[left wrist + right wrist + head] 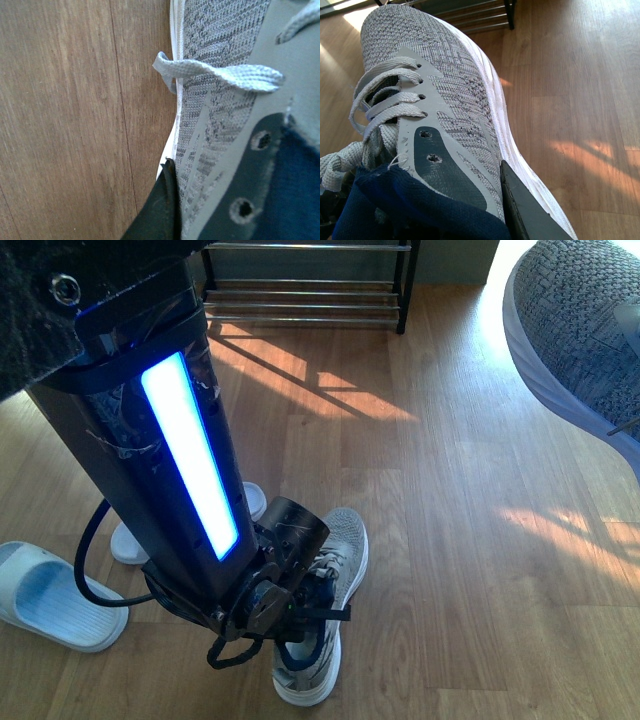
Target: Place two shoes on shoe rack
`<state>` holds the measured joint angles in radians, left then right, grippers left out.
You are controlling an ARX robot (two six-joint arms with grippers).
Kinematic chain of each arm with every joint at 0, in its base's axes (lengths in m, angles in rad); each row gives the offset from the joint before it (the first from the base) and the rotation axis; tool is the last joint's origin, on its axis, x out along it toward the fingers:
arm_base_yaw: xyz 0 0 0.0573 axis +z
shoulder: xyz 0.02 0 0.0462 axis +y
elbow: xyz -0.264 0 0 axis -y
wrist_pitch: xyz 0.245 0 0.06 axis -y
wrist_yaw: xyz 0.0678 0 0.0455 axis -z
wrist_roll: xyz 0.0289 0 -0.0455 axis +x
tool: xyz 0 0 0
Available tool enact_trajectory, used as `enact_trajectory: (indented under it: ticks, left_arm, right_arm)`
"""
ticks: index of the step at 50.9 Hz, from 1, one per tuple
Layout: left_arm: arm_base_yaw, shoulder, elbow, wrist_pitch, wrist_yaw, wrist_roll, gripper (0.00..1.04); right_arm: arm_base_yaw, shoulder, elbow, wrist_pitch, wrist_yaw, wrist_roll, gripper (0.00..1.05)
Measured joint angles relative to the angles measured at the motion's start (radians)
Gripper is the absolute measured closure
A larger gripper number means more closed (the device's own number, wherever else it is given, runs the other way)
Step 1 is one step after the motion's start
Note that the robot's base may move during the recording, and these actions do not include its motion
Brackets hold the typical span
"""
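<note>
1. While the right gripper (437,220) hangs above the wooden floor (450,490), it is clamped on the raised shoe (585,330) at the collar. One black finger (525,212) lies against the outer side wall. The opposite finger is hidden by the navy lining.
2. Raised shoe: clear of the floor at the right of the front view. Its toe points toward the shoe rack (305,285), and it is well apart from the rack.
3. Left gripper (300,612): set low at the heel opening of the floor shoe (345,550). One black finger (159,212) touches the knit side just beside the white sole. The other finger is out of sight, but this grip is nearly closed.
4. Floor shoe: flat on its sole on the floor, toe toward the rack and well apart from it. A grey lace loop (220,75) hangs over its side.
5. Shoe rack: stands at the far end of the floor, with a black frame and chrome bar shelves. Only its lower tiers are in view. Neither shoe rests on it.
6. Other items: a pale slipper (50,595) lies on the floor to the left of the left arm (180,460). A white slipper (128,540) lies near it, partly covered by that arm.
</note>
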<state>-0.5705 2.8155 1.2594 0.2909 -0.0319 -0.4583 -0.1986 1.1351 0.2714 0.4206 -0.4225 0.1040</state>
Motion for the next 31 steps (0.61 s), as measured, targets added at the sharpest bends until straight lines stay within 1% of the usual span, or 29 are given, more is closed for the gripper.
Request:
enact_trajectory:
  ticks: [5,13,15,23,31]
  left_arm:
    - [0.015,-0.021,-0.038,0.028,-0.004,-0.018,1.03]
    - [0.060,-0.148,-0.163,0.105,-0.068,-0.062,1.03]
    - [0.076,-0.219,-0.212,0.134,-0.097,-0.073,1.03]
    - [0.112,-0.433,-0.331,0.192,-0.157,-0.107,1.03]
    - [0.131,-0.760,-0.532,0.205,-0.287,-0.090,1.03]
  right_arm:
    - [0.000,0.000,0.000,0.000,0.000,0.000,1.03]
    - [0.000,0.000,0.000,0.000,0.000,0.000,1.03]
    - [0.000,0.000,0.000,0.000,0.000,0.000,1.03]
    - [0.000,0.000,0.000,0.000,0.000,0.000,1.03]
    - [0.000,0.000,0.000,0.000,0.000,0.000,1.03]
